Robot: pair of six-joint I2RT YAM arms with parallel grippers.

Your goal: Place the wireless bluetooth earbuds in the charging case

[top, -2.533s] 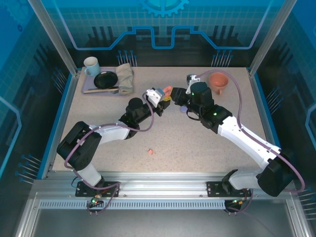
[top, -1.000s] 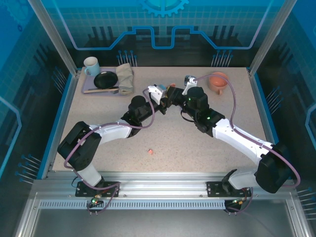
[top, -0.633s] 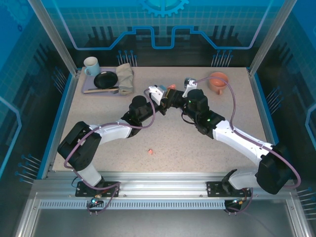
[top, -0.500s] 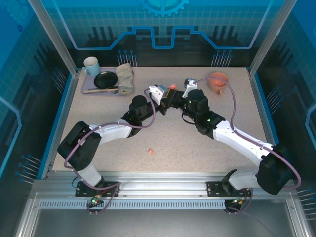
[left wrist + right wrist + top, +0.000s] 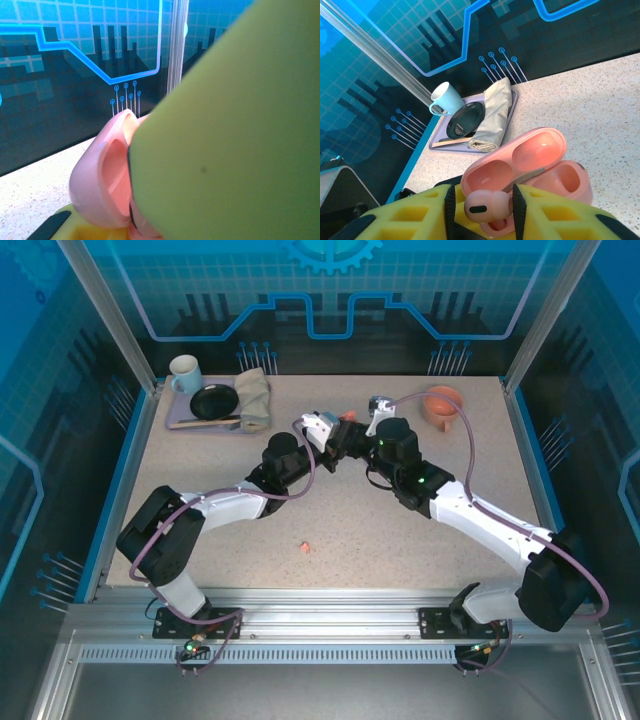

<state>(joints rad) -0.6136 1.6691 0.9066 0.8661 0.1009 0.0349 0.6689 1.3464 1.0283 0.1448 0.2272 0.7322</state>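
One salmon-pink earbud (image 5: 487,206) sits loose between the yellow fingers (image 5: 545,212) of my right gripper (image 5: 483,202). The open pink charging case (image 5: 535,160) is just ahead of these fingertips, very near. My left gripper (image 5: 336,436) appears to squeeze this case from the side, and in its wrist view the pink shell rests against my yellow finger.

I judge the bud to be very light, hard and smooth, so it can slip or turn in the pads. I should hold it by the round body and leave the stem end free to enter. The case is also light, with a thin hinged lid, so I should press gently.

The hollow has a narrow rim, and the lid stands open on its far side. Both grippers are close together, which leaves little room between them. An orange cup (image 5: 443,405) stands to my right, apart. Another small pink bud (image 5: 304,547) lies on the table (image 5: 420,570), closer to me than both grippers.
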